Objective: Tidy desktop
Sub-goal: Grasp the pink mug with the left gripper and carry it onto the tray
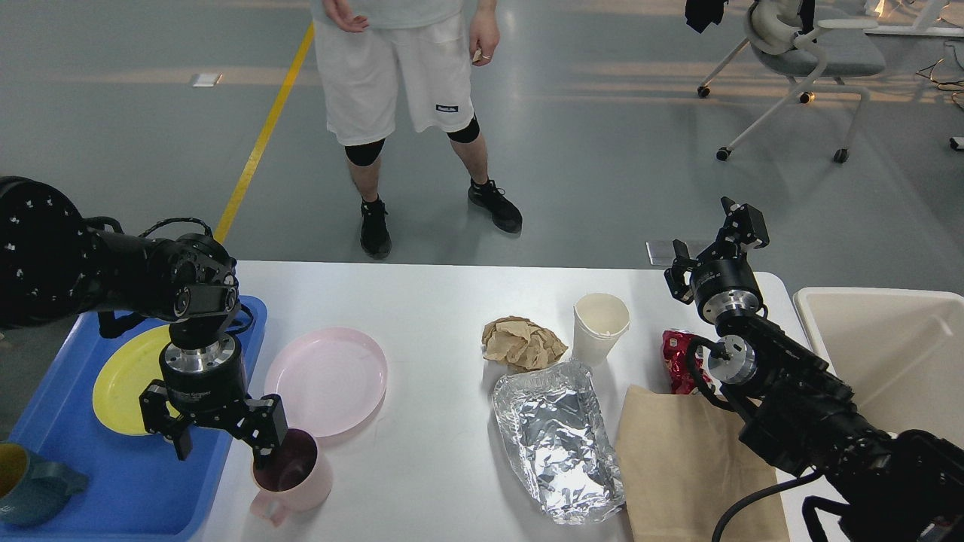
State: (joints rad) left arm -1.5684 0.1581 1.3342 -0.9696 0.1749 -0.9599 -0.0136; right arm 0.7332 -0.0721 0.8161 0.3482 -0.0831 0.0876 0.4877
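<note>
The white desktop [437, 301] holds a pink plate [331, 376], a pink mug [294, 474], a crumpled brown paper ball [522, 342], a white paper cup [600, 325], a foil tray [557, 440], a red wrapper [678, 357] and a brown paper bag [678, 467]. My left gripper [222, 446] is open, pointing down, just left of the mug at its rim. My right gripper [715, 241] is open, raised over the far right edge, empty.
A blue tray [143, 489] at the left holds a yellow plate [124, 376] and a teal mug [26, 482]. A cream bin [889, 354] stands at the right. A person [407, 98] stands beyond the table. An office chair [798, 53] is at the far right.
</note>
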